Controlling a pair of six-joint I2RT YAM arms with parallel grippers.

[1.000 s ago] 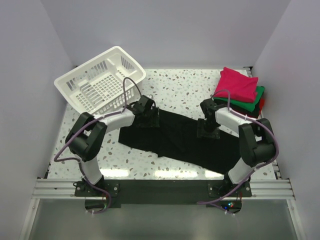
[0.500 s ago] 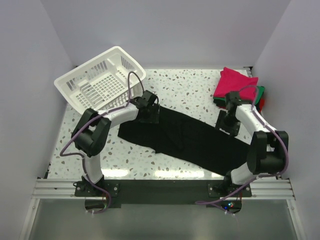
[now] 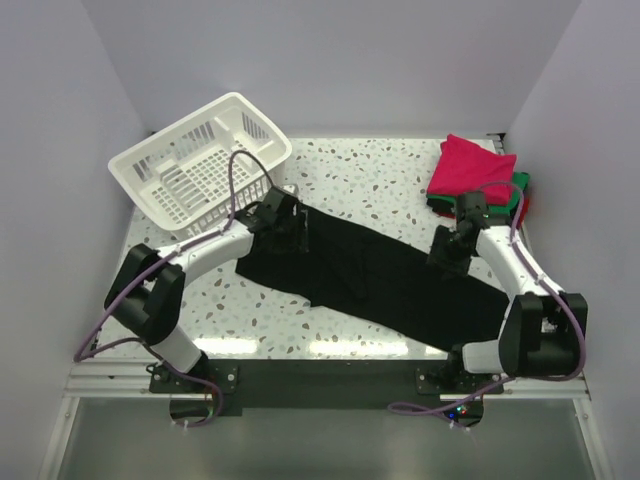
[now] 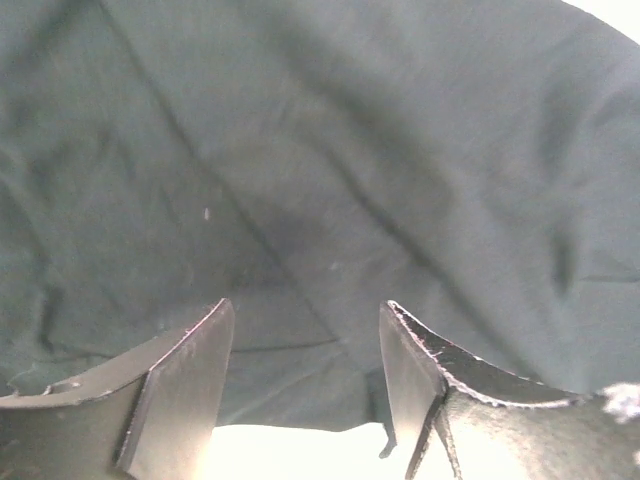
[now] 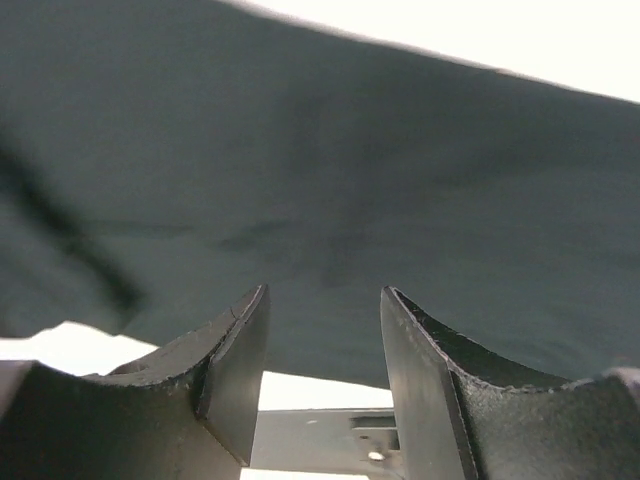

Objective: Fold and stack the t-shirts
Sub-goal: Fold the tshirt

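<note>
Black t-shirt: my left gripper and right gripper, jaws apart above it, may nip one layer only (layering unclear), skewing the fold.

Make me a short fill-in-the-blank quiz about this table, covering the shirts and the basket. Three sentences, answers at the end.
1. The spread-out t-shirt on the table is ____ in colour.
2. Just under the pink shirt in the folded stack lies a ____ one.
3. The white basket sits at the table's far ____ corner.

Missing words: black; green; left.
</note>
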